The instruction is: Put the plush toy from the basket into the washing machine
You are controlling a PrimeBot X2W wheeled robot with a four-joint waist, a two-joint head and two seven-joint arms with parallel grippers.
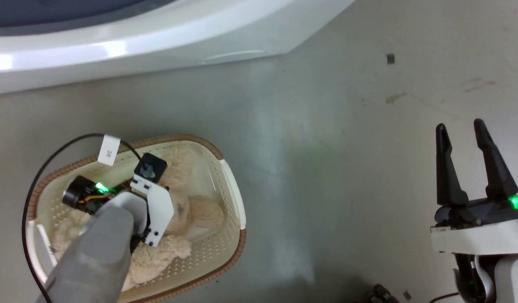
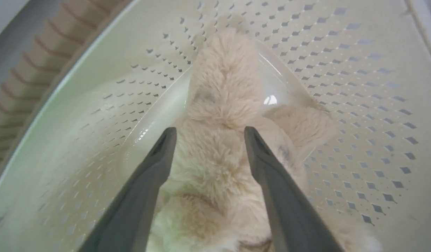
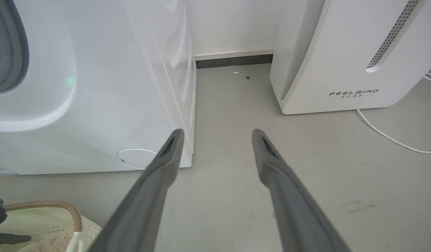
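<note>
- Plush toy [image 2: 219,105] lies sprawled across the bottom of the basket [image 2: 359,70]; the basket stands on the floor [image 1: 326,168] just in front of that machine's white front
- Left gripper [image 2: 208,131] reaches down inside the basket: jaws spread, nothing clamped
- Its two fingers stand one on either side of the toy's furry body; whether they touch the fur, cannot tell
- Key relation: the toy sits directly between the jaws and runs on beyond them. Its long axis follows the line of the fingers, away from the wrist toward the perforated wall, so closing would pinch across the narrow width
- Right gripper [image 1: 460,125]: jaws apart and empty, over bare floor well apart from the basket's right edge. The left arm is clearly the nearer one
- Judgement: step in hand is the grasp; task early, toy not yet lifted
- Risk: shaggy fur compresses, so a shallow bite may take pile only and slip on the lift
</note>
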